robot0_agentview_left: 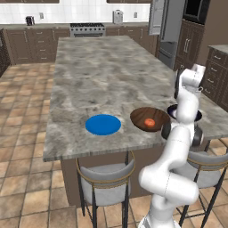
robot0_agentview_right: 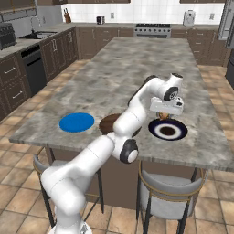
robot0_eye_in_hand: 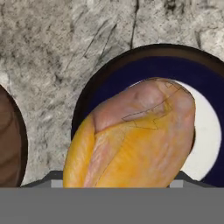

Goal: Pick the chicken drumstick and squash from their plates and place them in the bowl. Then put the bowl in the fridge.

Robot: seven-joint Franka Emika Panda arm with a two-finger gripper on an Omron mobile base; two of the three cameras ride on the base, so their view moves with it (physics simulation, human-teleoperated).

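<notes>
My gripper (robot0_agentview_right: 165, 111) is shut on the chicken drumstick (robot0_eye_in_hand: 131, 140), golden and pink, holding it just above the dark-rimmed plate (robot0_eye_in_hand: 109, 83), whose centre is dark with a white ring and a navy ring around it. That plate (robot0_agentview_right: 155, 130) lies on the island's near right. To its left is the brown wooden bowl (robot0_agentview_left: 141, 115) with the orange squash (robot0_agentview_left: 150, 122) in it; the bowl's edge (robot0_eye_in_hand: 8, 144) shows at the left of the hand view. Further left lies the bare blue plate (robot0_agentview_left: 103, 124). The grey steel fridge (robot0_agentview_left: 171, 24) stands at the far right.
The long marble island (robot0_agentview_left: 98, 71) runs away from me. Two stools (robot0_agentview_left: 106, 180) stand under its near edge. A stove (robot0_agentview_left: 87, 29) and dark cabinets line the back wall; a sink counter (robot0_agentview_right: 27, 41) runs along the left.
</notes>
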